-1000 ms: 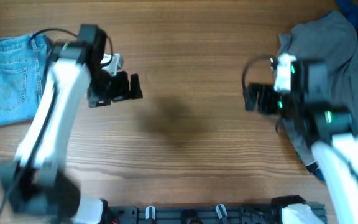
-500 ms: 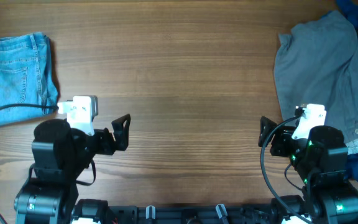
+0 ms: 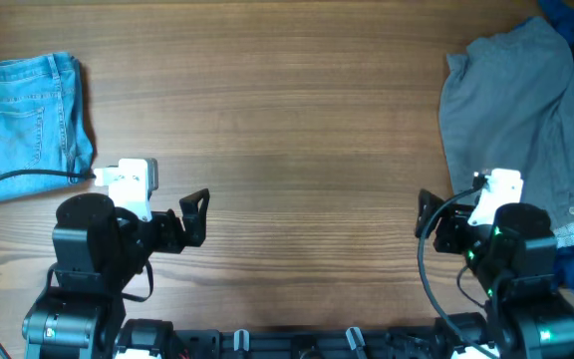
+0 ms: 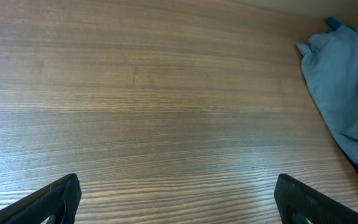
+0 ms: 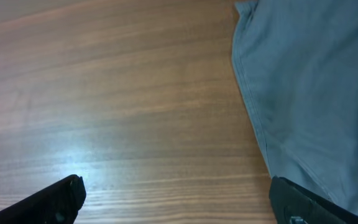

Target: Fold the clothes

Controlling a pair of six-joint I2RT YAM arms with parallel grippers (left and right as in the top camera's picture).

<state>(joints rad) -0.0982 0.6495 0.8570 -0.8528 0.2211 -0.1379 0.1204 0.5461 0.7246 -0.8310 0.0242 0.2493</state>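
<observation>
Jeans [image 3: 23, 125] folded, far left; left gripper [image 3: 199, 216] wide, empty; right gripper [image 3: 425, 214] wide, empty, near grey shirt [image 3: 516, 110].

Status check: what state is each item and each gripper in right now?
jeans: folded, lying at the table's left edge.
grey garment: unfolded, rumpled, on the right side.
blue cloth: mostly hidden under the grey garment.
left gripper: open, empty.
right gripper: open, empty, beside the grey garment.

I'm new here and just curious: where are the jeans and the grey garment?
jeans [image 3: 8, 135], overhead view, on the stitched back pocket.
grey garment [image 3: 511, 110], overhead view, middle of its cloth.
</observation>
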